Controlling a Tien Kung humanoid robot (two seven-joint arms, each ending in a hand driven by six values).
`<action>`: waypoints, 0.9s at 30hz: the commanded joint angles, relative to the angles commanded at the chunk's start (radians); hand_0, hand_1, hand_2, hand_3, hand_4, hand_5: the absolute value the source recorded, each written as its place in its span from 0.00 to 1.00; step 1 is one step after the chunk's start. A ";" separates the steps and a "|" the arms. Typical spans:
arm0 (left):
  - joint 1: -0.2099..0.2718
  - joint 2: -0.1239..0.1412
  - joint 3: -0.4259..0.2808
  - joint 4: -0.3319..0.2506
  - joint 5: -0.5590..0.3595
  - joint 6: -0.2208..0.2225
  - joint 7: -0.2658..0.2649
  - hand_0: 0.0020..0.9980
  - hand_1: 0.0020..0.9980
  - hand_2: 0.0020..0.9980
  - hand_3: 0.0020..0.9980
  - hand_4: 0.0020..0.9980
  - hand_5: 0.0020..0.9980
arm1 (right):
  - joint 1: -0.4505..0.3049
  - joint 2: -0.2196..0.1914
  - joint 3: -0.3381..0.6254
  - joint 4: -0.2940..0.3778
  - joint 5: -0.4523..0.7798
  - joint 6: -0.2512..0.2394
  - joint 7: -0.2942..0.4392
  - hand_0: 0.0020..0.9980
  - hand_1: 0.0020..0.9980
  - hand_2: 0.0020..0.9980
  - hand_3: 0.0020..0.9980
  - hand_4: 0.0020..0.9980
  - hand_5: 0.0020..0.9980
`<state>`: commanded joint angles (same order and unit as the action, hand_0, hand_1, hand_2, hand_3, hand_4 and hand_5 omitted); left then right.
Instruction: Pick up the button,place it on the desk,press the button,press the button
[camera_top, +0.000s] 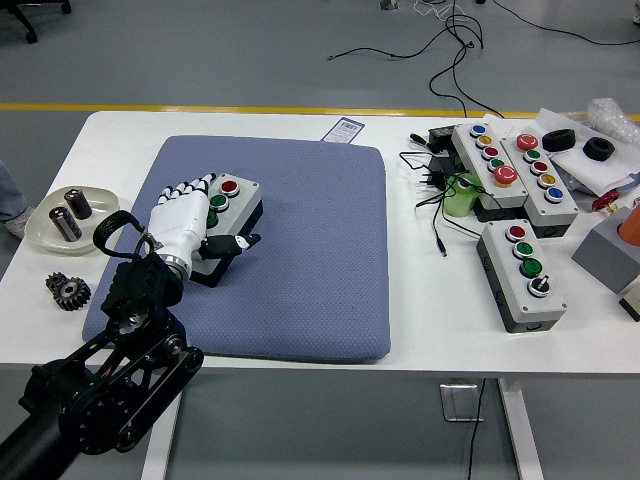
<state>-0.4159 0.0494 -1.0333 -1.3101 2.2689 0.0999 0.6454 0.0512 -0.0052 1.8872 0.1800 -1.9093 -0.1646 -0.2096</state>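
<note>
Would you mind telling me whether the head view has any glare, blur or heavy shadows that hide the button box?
Head view: lighting is even and diffuse, with only soft shadows on the blue mat; no glare on the white table; focus is sharp throughout; the left hand, not the light, covers part of the button box.

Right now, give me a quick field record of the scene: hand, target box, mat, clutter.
left hand: lying over the near end of the button box, fingers open above the mat at its left side, thumb at its right side
button box: on the blue mat, red button and green button uncovered
blue mat: flat on the white table
left side: dish with cylinders, gear
right side: three other button boxes, cables
right hand: not in view
</note>
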 joint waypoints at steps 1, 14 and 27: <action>-0.005 -0.006 0.000 0.009 0.000 -0.006 0.000 1.00 1.00 1.00 1.00 1.00 0.55 | 0.000 0.000 0.000 0.000 0.000 0.000 0.000 0.53 0.66 0.71 0.63 0.30 0.15; -0.052 -0.049 -0.052 0.101 0.000 -0.040 0.000 0.85 1.00 1.00 1.00 0.94 0.33 | 0.006 -0.002 0.004 0.000 -0.002 -0.001 0.000 0.53 0.66 0.71 0.63 0.30 0.15; -0.066 -0.049 -0.091 0.140 0.000 -0.114 0.000 0.45 0.65 1.00 1.00 0.88 0.15 | 0.006 -0.003 0.014 0.000 -0.010 -0.001 0.002 0.52 0.66 0.71 0.63 0.30 0.15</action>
<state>-0.4814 0.0000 -1.1246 -1.1702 2.2689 -0.0143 0.6454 0.0571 -0.0085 1.9008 0.1800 -1.9191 -0.1657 -0.2079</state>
